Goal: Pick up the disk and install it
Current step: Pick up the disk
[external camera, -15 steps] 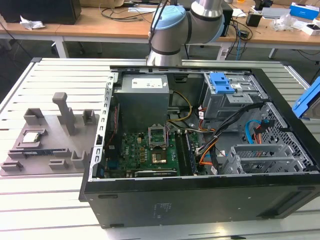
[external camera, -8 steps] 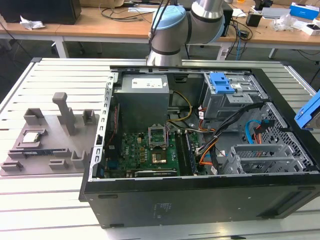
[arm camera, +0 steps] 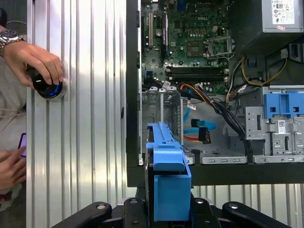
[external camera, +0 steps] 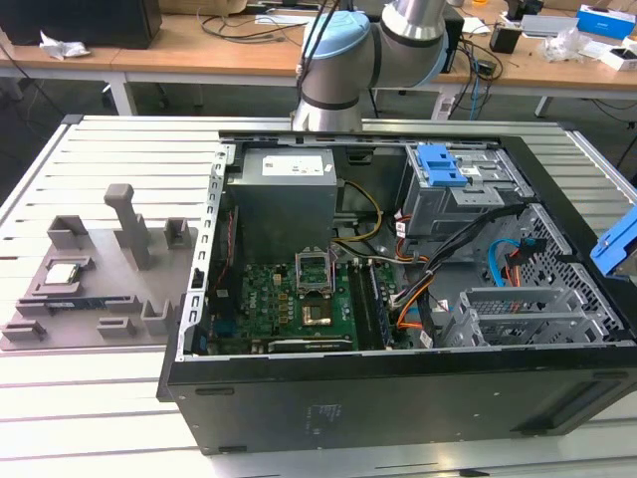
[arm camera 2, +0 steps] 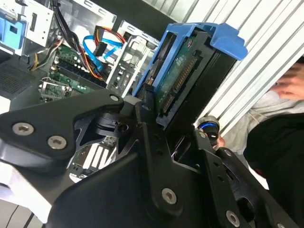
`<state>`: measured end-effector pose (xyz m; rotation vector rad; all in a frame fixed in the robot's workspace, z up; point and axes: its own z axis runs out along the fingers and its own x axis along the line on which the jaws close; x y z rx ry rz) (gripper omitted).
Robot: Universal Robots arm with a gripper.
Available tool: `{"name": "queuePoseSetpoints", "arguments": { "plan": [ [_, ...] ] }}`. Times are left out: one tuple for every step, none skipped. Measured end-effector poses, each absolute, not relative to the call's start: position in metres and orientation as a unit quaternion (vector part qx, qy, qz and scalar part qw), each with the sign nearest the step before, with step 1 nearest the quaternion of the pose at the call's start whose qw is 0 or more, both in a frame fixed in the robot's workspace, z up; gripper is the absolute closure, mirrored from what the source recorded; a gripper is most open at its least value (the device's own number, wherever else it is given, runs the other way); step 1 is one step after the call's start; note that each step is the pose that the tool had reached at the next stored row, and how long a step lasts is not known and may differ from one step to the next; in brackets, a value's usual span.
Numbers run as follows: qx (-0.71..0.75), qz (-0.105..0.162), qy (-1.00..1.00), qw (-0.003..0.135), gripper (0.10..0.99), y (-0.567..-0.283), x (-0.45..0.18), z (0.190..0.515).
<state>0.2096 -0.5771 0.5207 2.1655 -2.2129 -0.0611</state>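
The gripper [arm camera 2: 173,121] is clamped shut on the disk [arm camera 2: 183,71] and holds it on edge, raised at the edge of the open computer case [external camera: 398,398].

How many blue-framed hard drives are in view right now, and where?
1: the blue-framed black hard drive is clamped in the black gripper, just outside the open black computer case. Others may sit hidden inside its drive bays.

the disk [arm camera 2: 183,71] has a bright blue frame around a dark green underside; the claw [arm camera: 168,207] is black. the computer case [external camera: 398,403] is black, its circuit board [external camera: 289,299] green, with blue and orange cables [arm camera: 199,127]. the tabletop [external camera: 100,139] is pale silver, striped with long ribs.
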Motion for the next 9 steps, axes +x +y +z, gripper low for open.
{"name": "queuePoseSetpoints", "arguments": {
  "plan": [
    [0.699,-0.02,-0.714,0.022,0.725,-0.579,0.209,0.521],
    [0.699,-0.02,-0.714,0.022,0.725,-0.582,0.208,0.52],
    [0.699,-0.02,-0.714,0.022,0.725,-0.585,0.208,0.52],
    [0.699,-0.02,-0.714,0.022,0.725,-0.586,0.207,0.52],
    [0.699,-0.02,-0.714,0.022,0.725,-0.589,0.206,0.52],
    [0.699,-0.02,-0.714,0.022,0.725,-0.591,0.206,0.52],
    [0.699,-0.02,-0.714,0.022,0.725,-0.592,0.205,0.519],
    [0.699,-0.02,-0.714,0.022,0.725,-0.594,0.205,0.519],
    [0.699,-0.02,-0.714,0.022,0.725,-0.595,0.205,0.519]
  ]
}}
